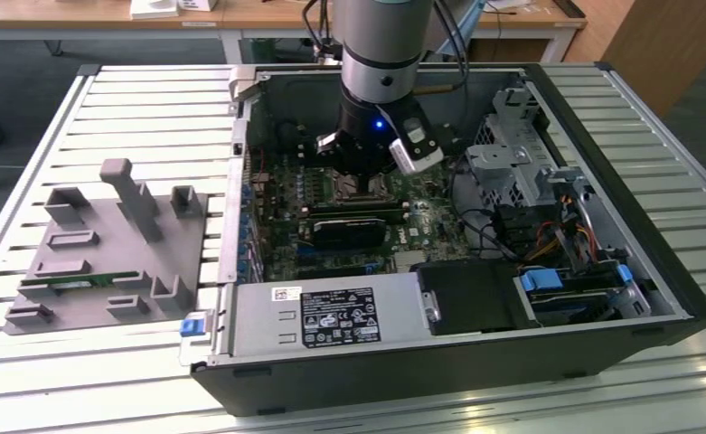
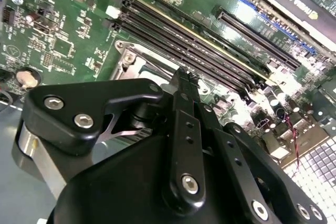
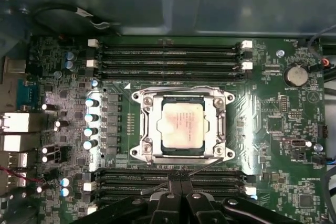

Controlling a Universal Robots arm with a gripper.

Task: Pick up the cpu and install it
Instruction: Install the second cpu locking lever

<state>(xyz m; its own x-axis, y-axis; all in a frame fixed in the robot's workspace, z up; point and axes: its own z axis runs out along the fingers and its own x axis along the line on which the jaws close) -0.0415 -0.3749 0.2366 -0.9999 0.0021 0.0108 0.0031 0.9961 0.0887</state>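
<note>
First wrist view gives me the clearest look: the cpu [image 3: 181,128] sits flat inside the motherboard socket [image 3: 182,124], squared up within the metal frame, directly ahead of my gripper [image 3: 181,183]. The fingers [image 3: 171,190] are pressed together at their tips with nothing between them, so I am holding nothing. The chip appears already seated, though the pictures do not settle whether the frame is latched over it.

From the exterior view, my gripper [image 1: 362,172] hangs low inside the open computer case [image 1: 449,362], just above the board. The grey fixture tray [image 1: 99,262] lies well off to the side of the arm, outside the case.

In the second wrist view the memory slots [image 2: 199,45] run just beyond the gripper's linkage, with a corner of the socket frame peeking out beside it.

Handling, as I judge it: the chip is light, rigid and thin, with a smooth metal lid that could slip under a poor pinch. The contact side and the socket beneath are fragile. I would take it by two opposite edges of the pale rim, keeping it level.
</note>
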